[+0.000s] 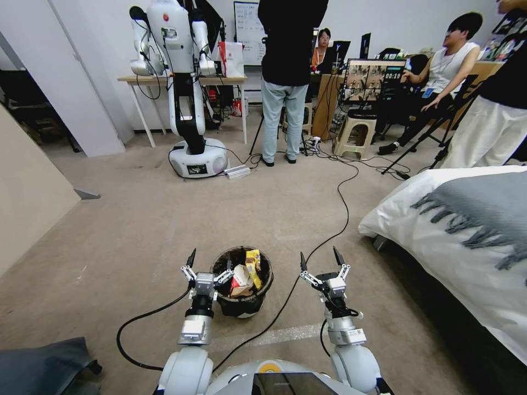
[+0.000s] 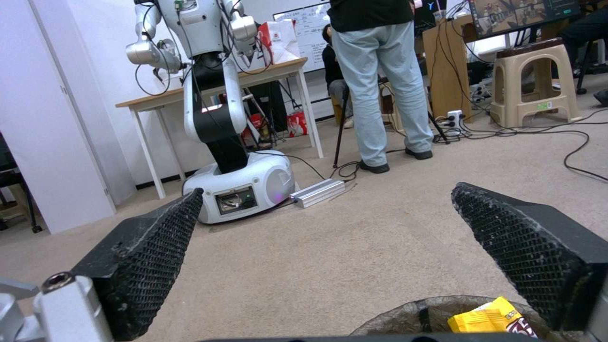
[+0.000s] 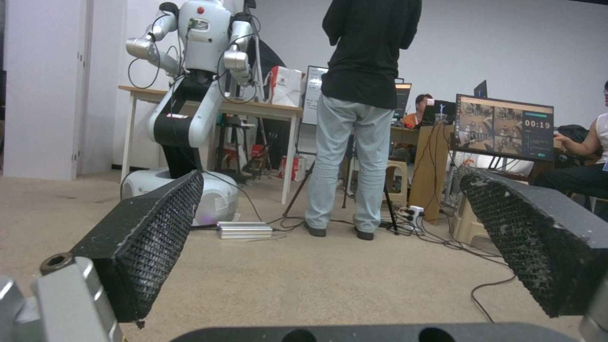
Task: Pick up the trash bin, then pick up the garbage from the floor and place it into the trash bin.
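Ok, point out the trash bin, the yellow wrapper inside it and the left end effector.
trash bin (image 1: pixel 240 305): head view, on its dark front wall.
yellow wrapper (image 2: pixel 482 320): left wrist view, on its yellow face.
left end effector (image 1: pixel 209 260): head view, midway between its open fingertips.

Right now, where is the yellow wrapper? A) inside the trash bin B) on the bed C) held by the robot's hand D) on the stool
A: the yellow wrapper sits inside the trash bin on the floor, with both end effectors open and empty.
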